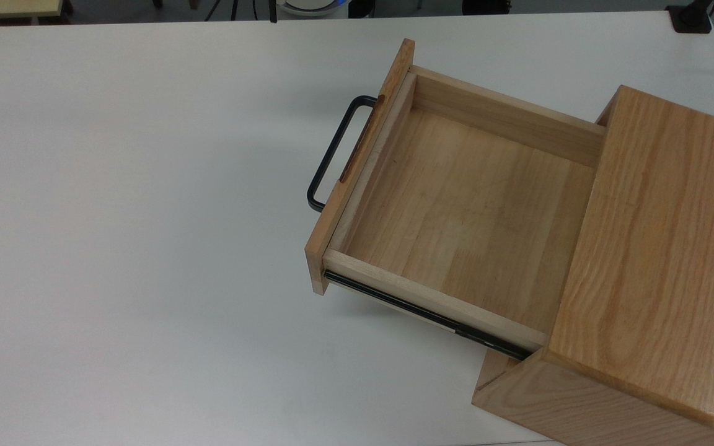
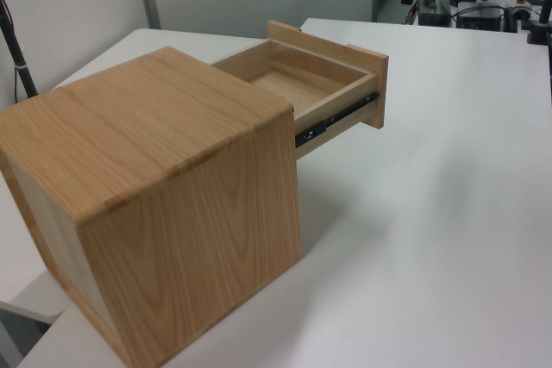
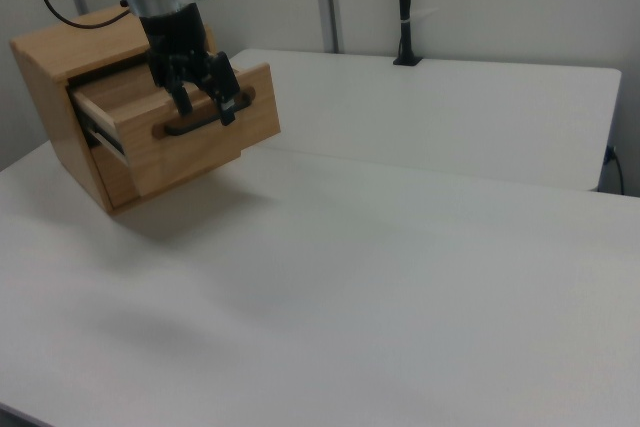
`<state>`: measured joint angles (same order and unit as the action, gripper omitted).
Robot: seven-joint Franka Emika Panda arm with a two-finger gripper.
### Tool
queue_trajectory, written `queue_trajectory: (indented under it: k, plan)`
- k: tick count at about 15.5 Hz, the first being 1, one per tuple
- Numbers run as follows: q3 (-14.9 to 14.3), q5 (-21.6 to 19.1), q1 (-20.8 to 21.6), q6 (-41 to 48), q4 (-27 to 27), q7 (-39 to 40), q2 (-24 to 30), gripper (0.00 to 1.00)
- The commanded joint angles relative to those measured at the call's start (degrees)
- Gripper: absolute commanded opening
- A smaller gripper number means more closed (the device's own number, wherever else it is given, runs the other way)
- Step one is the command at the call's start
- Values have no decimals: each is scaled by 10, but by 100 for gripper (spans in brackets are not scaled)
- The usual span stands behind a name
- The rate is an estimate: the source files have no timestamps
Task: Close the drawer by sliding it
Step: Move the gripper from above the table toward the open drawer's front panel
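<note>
The drawer [image 1: 456, 217] is a light wooden box pulled far out of the oak cabinet [image 1: 667, 248], and it is empty. Its black bar handle [image 1: 332, 155] points to the top view's left, and a black side rail [image 1: 431, 316] shows beneath its near wall. The left view has the drawer [image 2: 302, 75] sticking out behind the cabinet [image 2: 147, 144], rail [image 2: 336, 118] exposed. In the right view my gripper [image 3: 207, 105] hangs open high above the table and well away from the drawer front [image 3: 200, 152], its fingers [image 3: 185, 97] only overlapping the handle [image 3: 205, 124] in the picture.
The cabinet stands on a white table [image 1: 146, 248] with wide bare room in front of the handle. A black post [image 3: 404, 7] is clamped at the table's far edge in the right view. The table edge runs close behind the cabinet [image 2: 34, 299].
</note>
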<state>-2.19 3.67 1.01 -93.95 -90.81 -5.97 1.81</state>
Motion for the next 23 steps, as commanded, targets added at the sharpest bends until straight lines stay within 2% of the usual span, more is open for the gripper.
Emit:
queue_trajectory:
  k: [1,12,16,19,22,23]
  plan:
    - [7,-16,-6,-17,-17,-7,7,100]
    - [6,-15,-14,-19,-15,7,6,100]
    - [5,-15,-25,-24,-13,138,-19,100]
    - [5,-14,-31,-40,-5,152,-43,100]
    - [5,-21,-31,-74,-2,124,-65,77]
    - [5,-23,-34,-82,-2,102,-66,65]
